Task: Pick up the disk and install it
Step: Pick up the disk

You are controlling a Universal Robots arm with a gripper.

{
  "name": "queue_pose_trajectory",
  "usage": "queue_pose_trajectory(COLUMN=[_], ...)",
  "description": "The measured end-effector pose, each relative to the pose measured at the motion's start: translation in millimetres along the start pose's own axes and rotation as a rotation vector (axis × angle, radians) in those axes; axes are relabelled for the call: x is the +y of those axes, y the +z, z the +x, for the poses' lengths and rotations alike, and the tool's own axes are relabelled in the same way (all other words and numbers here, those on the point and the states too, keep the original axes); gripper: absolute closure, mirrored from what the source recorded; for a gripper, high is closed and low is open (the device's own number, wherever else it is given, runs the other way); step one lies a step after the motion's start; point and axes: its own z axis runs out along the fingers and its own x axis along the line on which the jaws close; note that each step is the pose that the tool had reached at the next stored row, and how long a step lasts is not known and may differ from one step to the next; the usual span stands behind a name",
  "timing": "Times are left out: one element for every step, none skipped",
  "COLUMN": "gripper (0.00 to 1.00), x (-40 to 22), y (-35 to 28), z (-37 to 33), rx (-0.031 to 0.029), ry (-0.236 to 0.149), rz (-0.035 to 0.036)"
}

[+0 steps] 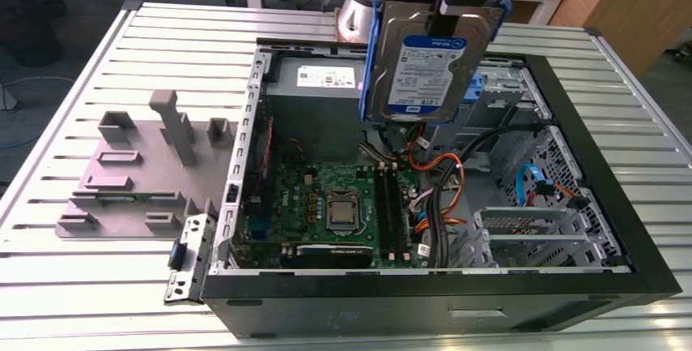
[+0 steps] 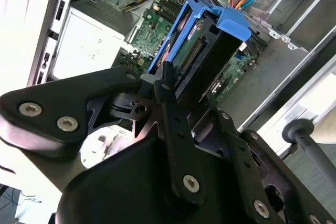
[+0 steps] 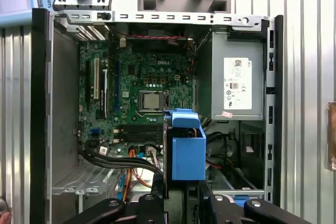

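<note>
The gripper (image 1: 452, 20), cut off above, has its fingers clamped on the disk (image 1: 427, 71), which hides the far edge of the open computer case (image 1: 605, 164). Inside lie a motherboard (image 1: 324, 197), power supply (image 1: 324, 83) and cables (image 1: 438, 169).

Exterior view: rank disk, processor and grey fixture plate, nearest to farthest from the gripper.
1. Disk, held in the gripper above the open case.
2. Processor, below, on the motherboard inside the case.
3. Grey fixture plate, on the table outside the case, at the exterior view's left.
</note>
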Motion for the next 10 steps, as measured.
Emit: queue_pose_trajectory(gripper=[0.65,0.65,0.65,0.65,0.65,0.65,0.65,0.65,0.65,0.65], x=[0.0,-0.1,-0.1,-0.1,-0.2,-0.2,-0.2,-0.2,-0.3,-0.4], y=[0.0,0.0,0.0,0.0,0.0,0.0,0.0,0.0,-0.1,-0.1], z=[1.1,2.1,3.2,4.3,5.4,6.4,7.5,8.6,9.7,10.8], rx=[-0.0001,-0.0001,-0.0001,-0.0002,-0.0002,-0.0002,-0.0002,-0.0002,-0.0001,-0.0001], ry=[0.000,0.000,0.000,0.000,0.000,0.000,0.000,0.000,0.000,0.000], rz=[0.0000,0.0000,0.0000,0.0000,0.0001,0.0001,0.0000,0.0000,0.0000,0.0000])
